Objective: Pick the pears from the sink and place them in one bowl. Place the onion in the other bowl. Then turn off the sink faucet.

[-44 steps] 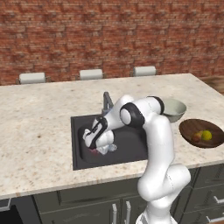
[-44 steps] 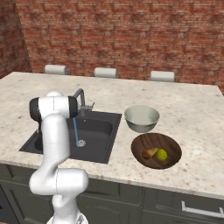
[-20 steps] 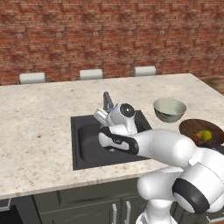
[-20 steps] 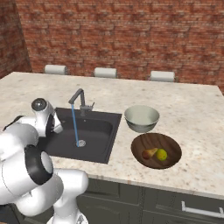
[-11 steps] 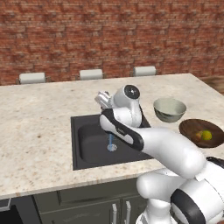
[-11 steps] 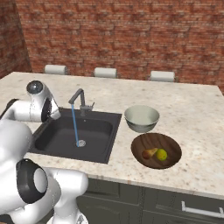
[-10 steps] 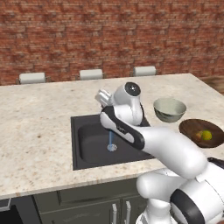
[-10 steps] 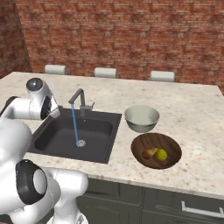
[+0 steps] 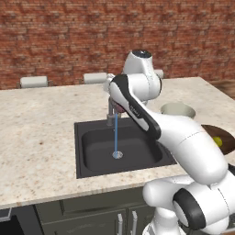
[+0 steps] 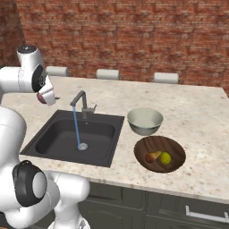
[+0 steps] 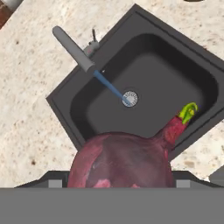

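Your gripper (image 10: 44, 97) hangs high above the sink's (image 10: 53, 134) left edge in the right base view, its jaws closed on the onion (image 11: 120, 161). In the hand view, that dark red bulb sits at the bottom, its stalk with a green tip slanting up to the right.

Your sink (image 9: 92, 151) is a dark rectangular basin with a round metal drain (image 11: 130, 98) in its floor.

Your faucet (image 10: 80, 102) stands at the sink's back rim. A thin blue water stream (image 9: 116, 133) falls from its spout onto the drain.

Your pale grey bowl (image 10: 144, 120) sits on the counter (image 10: 197, 116) to the right of the sink.

Your wooden bowl (image 10: 172, 147) lies just in front of the grey one, nearer the counter's edge. It holds both pears, the brownish-orange pear (image 10: 153, 156) and the yellow-green pear (image 10: 166, 158), side by side.
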{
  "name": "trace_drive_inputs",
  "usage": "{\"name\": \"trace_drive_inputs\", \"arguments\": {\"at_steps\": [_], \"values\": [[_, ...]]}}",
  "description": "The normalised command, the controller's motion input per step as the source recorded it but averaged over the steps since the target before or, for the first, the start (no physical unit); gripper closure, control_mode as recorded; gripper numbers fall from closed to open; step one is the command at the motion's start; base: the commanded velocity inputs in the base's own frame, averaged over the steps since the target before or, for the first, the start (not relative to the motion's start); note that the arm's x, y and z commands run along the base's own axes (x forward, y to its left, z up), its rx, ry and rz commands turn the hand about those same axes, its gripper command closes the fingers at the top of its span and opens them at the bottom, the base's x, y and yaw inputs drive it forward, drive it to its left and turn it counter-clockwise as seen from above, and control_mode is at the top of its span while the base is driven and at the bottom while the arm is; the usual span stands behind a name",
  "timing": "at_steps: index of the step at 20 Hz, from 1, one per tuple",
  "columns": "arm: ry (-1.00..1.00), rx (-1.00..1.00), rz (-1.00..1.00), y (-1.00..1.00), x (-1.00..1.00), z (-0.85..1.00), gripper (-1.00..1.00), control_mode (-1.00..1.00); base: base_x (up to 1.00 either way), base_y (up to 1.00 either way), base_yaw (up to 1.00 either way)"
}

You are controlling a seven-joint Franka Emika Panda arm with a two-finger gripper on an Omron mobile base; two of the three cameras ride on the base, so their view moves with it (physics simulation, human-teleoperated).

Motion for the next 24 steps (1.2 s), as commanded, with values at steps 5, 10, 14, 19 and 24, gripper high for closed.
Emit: {"name": "trace_drive_inputs", "arguments": {"at_steps": [5, 10, 14, 19, 24], "values": [[-0.01, -0.06, 0.0, -0.76, -0.2, 0.01, 1.0, -1.0, 0.0, 0.0, 0.0], [-0.08, 0.0, 0.0, -0.98, -0.05, -0.3, 1.0, -1.0, 0.0, 0.0, 0.0], [-0.1, 0.0, 0.0, -1.0, 0.0, -0.32, 1.0, -1.0, 0.0, 0.0, 0.0], [-0.03, 0.0, 0.0, -0.92, 0.03, -0.08, 1.0, -1.0, 0.0, 0.0, 0.0], [0.0, 0.0, 0.0, -0.63, 0.08, 0.0, 1.0, -1.0, 0.0, 0.0, 0.0]]}}
